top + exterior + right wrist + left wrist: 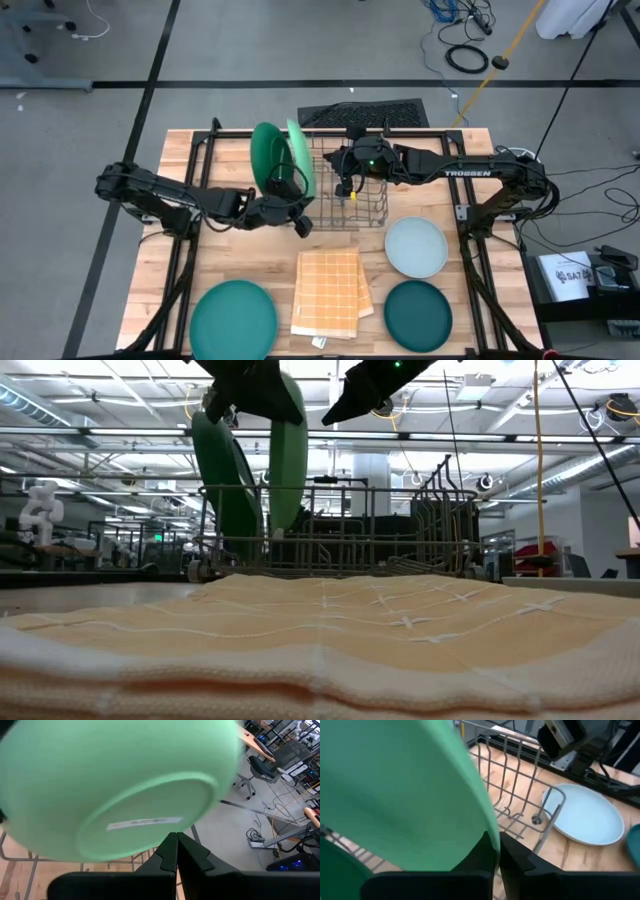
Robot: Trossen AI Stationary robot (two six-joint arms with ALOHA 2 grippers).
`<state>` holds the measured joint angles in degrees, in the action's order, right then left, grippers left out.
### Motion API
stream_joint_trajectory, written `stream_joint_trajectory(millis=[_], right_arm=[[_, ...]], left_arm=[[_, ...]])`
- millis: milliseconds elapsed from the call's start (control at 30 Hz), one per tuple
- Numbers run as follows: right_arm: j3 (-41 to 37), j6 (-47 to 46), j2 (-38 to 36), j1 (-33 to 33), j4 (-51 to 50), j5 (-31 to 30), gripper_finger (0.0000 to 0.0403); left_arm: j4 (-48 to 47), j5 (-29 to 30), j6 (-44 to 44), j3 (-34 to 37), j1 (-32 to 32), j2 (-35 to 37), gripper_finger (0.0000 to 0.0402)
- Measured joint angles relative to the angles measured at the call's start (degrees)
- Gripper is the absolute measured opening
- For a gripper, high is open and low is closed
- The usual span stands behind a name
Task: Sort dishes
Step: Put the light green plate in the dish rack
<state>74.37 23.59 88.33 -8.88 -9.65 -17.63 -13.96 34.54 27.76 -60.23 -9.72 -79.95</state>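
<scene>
On a wooden table (170,260) in a workshop, five plates are counted: the light green plate (299,155) is grasped by the left gripper (300,222); the right gripper (344,187) is clenched, empty.

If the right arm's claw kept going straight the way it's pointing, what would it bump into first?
Most likely the light green plate. In the right wrist view its underside fills the picture just beyond the right gripper, whose fingers are shut. The plate stands on edge at the wire rack; the gap between them is unclear.

I count five plates: a mid green plate (267,155) and a light green plate (301,158) at the one wire rack (352,200), plus a teal plate (233,318), pale blue-grey plate (416,247) and dark teal plate (418,315). One checked cloth (328,291).
</scene>
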Motion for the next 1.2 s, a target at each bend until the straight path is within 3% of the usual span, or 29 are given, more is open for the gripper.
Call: stream_joint_trajectory(millis=[200, 467, 667, 900, 1200], right_arm=[[0.00, 0.00, -0.03, 0.00, -0.07, -0.02, 0.0000], [0.00, 0.07, -0.04, 0.00, -0.15, -0.02, 0.0000], [0.00, 0.04, -0.04, 0.04, -0.35, -0.04, 0.0000], [0.00, -0.31, -0.04, 0.07, -0.55, 0.00, 0.0000], [0.00, -1.19, -0.04, 0.07, -0.48, -0.02, 0.0000]], left_arm=[[0.59, -1.83, -0.51, 0.00, -0.04, 0.27, 0.0011], [4.60, -9.01, -11.23, 0.00, 0.08, 0.36, 0.0011], [2.92, -10.64, -15.91, 0.00, 1.35, 0.36, 0.0011], [-3.33, -10.83, -16.12, 0.00, 2.67, 0.36, 0.0011], [-0.85, -12.23, -15.33, 3.54, 3.81, 0.36, 0.0011]])
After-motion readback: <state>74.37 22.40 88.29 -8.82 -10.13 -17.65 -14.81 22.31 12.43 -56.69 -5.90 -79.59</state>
